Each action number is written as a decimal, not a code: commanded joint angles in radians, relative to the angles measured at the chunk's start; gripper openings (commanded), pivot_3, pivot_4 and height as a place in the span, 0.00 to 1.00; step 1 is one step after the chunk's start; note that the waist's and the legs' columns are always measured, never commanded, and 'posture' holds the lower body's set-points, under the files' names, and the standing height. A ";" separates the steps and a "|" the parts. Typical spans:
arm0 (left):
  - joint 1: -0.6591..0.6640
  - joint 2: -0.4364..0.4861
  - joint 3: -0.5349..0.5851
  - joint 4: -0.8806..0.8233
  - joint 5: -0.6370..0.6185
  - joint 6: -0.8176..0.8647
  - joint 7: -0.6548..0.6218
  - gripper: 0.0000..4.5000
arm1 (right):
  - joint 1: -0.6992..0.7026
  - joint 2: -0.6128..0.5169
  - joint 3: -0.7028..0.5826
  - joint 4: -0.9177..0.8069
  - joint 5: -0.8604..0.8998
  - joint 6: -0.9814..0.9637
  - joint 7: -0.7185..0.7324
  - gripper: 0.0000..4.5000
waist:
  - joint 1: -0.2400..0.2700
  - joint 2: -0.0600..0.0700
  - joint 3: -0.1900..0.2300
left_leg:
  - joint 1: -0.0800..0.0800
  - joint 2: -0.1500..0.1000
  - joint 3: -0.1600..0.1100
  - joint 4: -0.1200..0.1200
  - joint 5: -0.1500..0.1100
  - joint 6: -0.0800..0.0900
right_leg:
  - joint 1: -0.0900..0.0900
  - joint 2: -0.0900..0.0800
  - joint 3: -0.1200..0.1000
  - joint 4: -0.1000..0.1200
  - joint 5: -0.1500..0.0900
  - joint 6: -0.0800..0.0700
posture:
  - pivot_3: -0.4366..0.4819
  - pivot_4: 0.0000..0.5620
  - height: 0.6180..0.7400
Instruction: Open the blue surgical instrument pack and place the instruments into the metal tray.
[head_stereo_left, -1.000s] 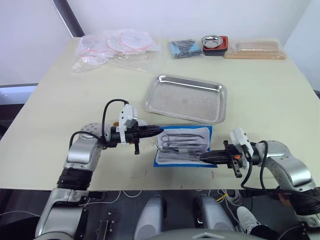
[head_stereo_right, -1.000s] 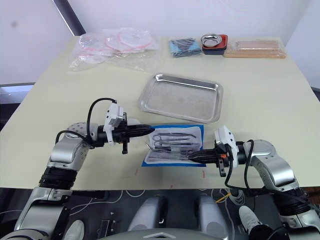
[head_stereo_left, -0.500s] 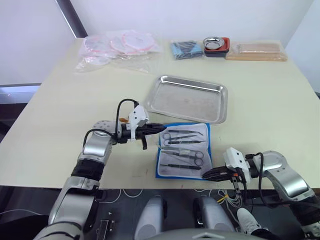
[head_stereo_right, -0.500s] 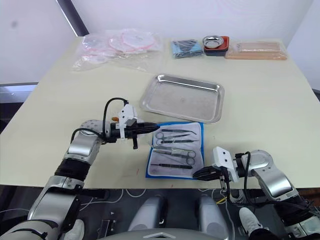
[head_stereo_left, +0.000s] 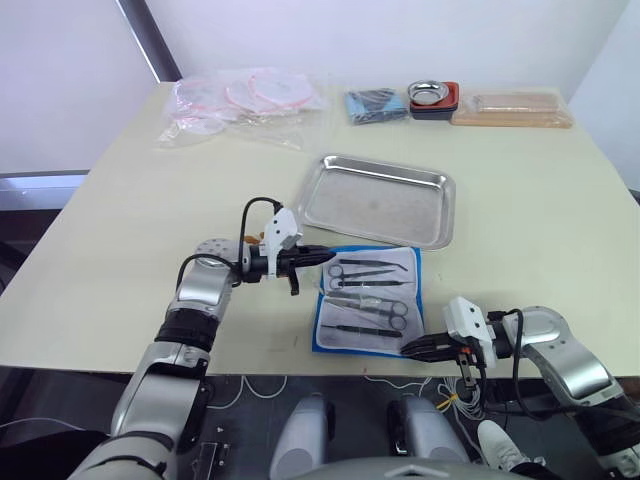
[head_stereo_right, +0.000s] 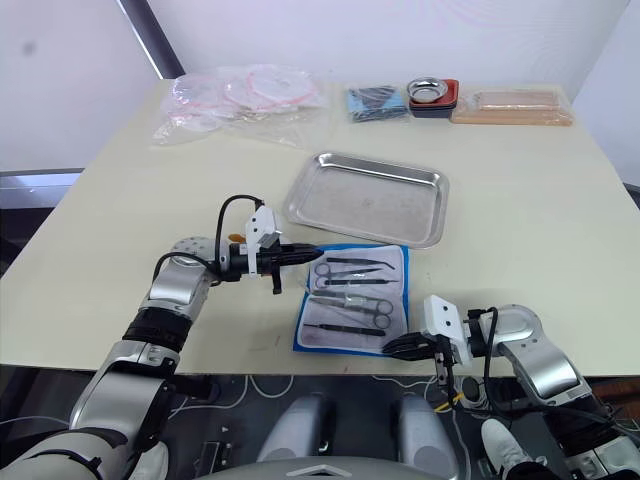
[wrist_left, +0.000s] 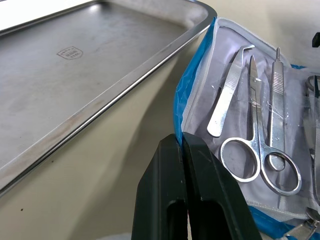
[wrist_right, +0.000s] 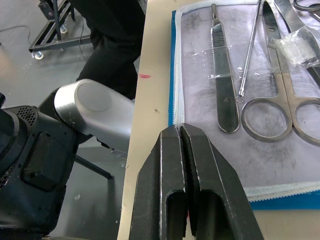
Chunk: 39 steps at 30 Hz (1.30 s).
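pack (head_stereo_left: 366, 299) had unfolded toward the front edge, lying open; instruments (head_stereo_left: 365, 297) exposed | tray (head_stereo_left: 377, 198) at 12 o'clock, unfilled | left gripper (head_stereo_left: 329, 258), right gripper (head_stereo_left: 408, 348) closed on the pack's edges

- One blue surgical instrument pack (head_stereo_left: 368, 299) — lying open on the table, lining up.
- Instruments (head_stereo_left: 366, 290) in the pack: at least six can be made out — two ring-handled scissors or forceps, a scalpel-like handle, a thin probe, tweezers and one more slender tool; an exact total cannot be told.
- One metal tray (head_stereo_left: 378, 199).
- One small round metal bowl (head_stereo_left: 428, 94) in one red holder.
- One smaller blue packet (head_stereo_left: 376, 103) with dark contents.
- One flat tan package (head_stereo_left: 512, 105) at the far edge.
- Clear plastic bags (head_stereo_left: 236, 107) with pink rings: a heap of several, number unclear.
- Two grippers: left gripper (head_stereo_left: 330, 258), right gripper (head_stereo_left: 406, 349).
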 joint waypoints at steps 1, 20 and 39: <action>0.027 -0.002 0.029 0.016 -0.019 0.020 0.014 0.17 | 0.016 -0.002 -0.003 -0.020 0.026 0.042 -0.002 0.00 | -0.001 0.000 0.000 | 0.000 0.000 0.000 0.000 0.000 0.000 | 0.000 0.000 0.000 0.000 0.000 0.000 | 0.48 0.27 1.00; 0.088 0.046 0.070 -0.068 -0.045 -0.008 0.016 0.84 | 0.010 -0.041 -0.030 -0.053 0.079 0.123 0.019 0.58 | -0.004 0.000 0.000 | 0.000 0.002 -0.001 -0.001 0.000 0.000 | -0.001 0.000 0.001 -0.001 0.000 0.000 | 0.48 0.27 1.00; 0.183 0.141 0.157 -0.329 -0.187 -0.049 -0.099 0.84 | -0.030 -0.018 -0.185 -0.152 0.263 0.175 -0.013 0.98 | -0.003 -0.002 0.002 | -0.019 0.003 -0.001 -0.002 0.000 0.000 | -0.019 -0.001 0.001 -0.002 0.002 -0.004 | 0.48 0.27 1.00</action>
